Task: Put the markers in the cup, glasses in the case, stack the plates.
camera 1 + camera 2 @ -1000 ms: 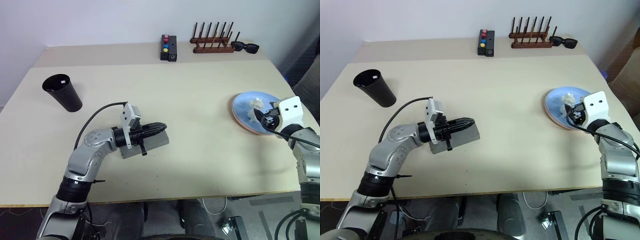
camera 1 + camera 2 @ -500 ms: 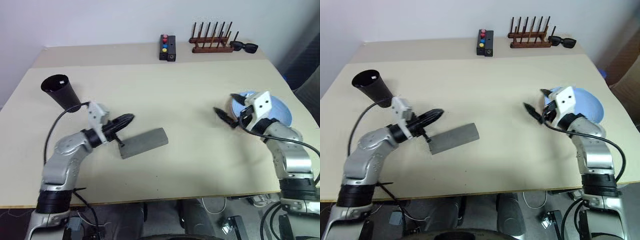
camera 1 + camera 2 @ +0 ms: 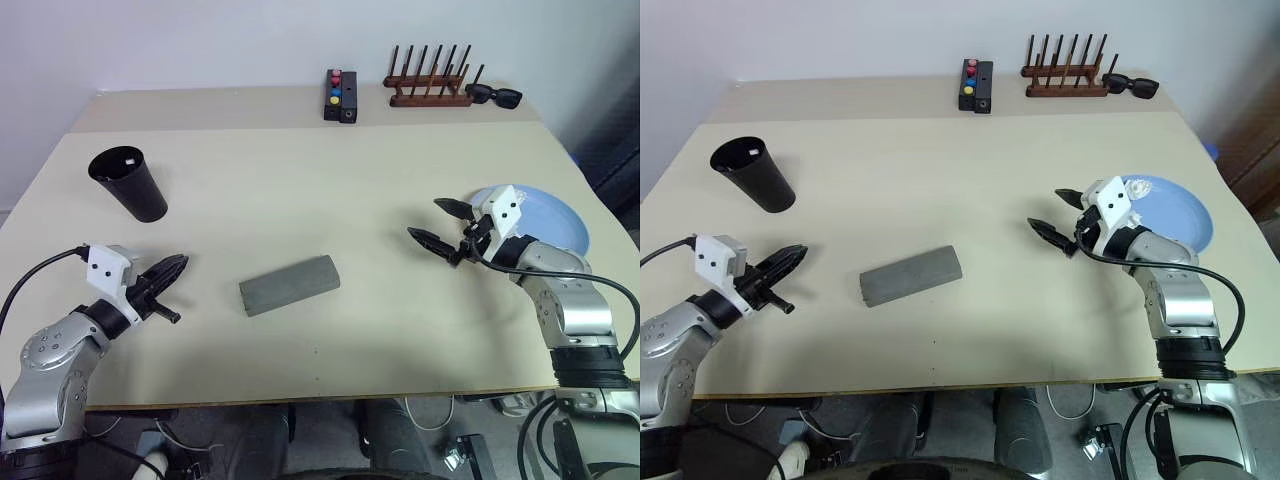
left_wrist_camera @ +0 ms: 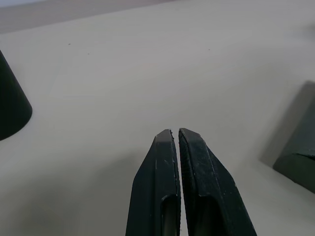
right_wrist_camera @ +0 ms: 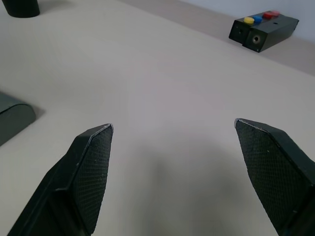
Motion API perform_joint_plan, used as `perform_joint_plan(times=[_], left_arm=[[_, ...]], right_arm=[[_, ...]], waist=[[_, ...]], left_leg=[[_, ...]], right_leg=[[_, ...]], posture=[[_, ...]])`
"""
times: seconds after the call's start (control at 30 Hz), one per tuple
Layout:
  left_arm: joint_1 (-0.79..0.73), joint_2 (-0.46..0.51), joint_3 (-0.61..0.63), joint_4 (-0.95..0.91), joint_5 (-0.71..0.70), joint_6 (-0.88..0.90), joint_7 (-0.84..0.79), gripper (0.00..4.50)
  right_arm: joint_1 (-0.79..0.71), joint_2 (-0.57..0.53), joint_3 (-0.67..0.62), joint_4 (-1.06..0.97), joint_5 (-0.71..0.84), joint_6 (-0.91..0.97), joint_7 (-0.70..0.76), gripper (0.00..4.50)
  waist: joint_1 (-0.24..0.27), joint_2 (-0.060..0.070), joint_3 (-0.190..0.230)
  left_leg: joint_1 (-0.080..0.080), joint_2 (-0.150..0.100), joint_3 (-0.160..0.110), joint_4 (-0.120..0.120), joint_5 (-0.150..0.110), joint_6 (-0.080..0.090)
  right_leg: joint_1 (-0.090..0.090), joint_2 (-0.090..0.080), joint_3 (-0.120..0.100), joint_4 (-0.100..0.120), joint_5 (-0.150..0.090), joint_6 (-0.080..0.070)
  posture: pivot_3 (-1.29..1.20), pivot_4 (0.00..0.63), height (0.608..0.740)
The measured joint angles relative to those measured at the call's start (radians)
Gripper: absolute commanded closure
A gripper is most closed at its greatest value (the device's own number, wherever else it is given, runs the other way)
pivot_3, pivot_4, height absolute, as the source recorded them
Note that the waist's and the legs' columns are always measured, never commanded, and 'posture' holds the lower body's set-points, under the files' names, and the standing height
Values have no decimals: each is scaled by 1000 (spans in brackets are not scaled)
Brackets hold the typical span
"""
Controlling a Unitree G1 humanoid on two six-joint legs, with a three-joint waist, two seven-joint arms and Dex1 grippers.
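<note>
**Both claws empty, case closed between them**

Nearest you, your left claw [image 3: 172,266] sits at the table's [image 3: 300,180] front left with its fingers pressed together, pinching nothing. The grey case [image 3: 290,285] lies shut on the table to that claw's right, apart from it. Your right claw [image 3: 438,224] hovers on the other side of the case, fingers spread wide and empty. Just behind the right wrist lies the blue plate [image 3: 555,212], flat by the table's right edge. Farther back on the left, the black cup [image 3: 129,184] stands upright, beyond the left claw. Along the far edge sit a button box [image 3: 340,95], a wooden rack [image 3: 428,85] and black sunglasses [image 3: 494,95]
</note>
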Motion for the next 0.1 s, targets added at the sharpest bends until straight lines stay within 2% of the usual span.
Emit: perform_joint_plan(times=[0.1], left_arm=[[1, -7, -4, -8, 2, -6, 13, 4362]], right_arm=[[-28, 3, 9, 25, -7, -15, 1, 478]], waist=[[-2, 0, 0]], left_leg=[[0, 0, 0, 0, 0, 0]], right_leg=[[0, 0, 0, 0, 0, 0]], posture=[[0, 150, 739]])
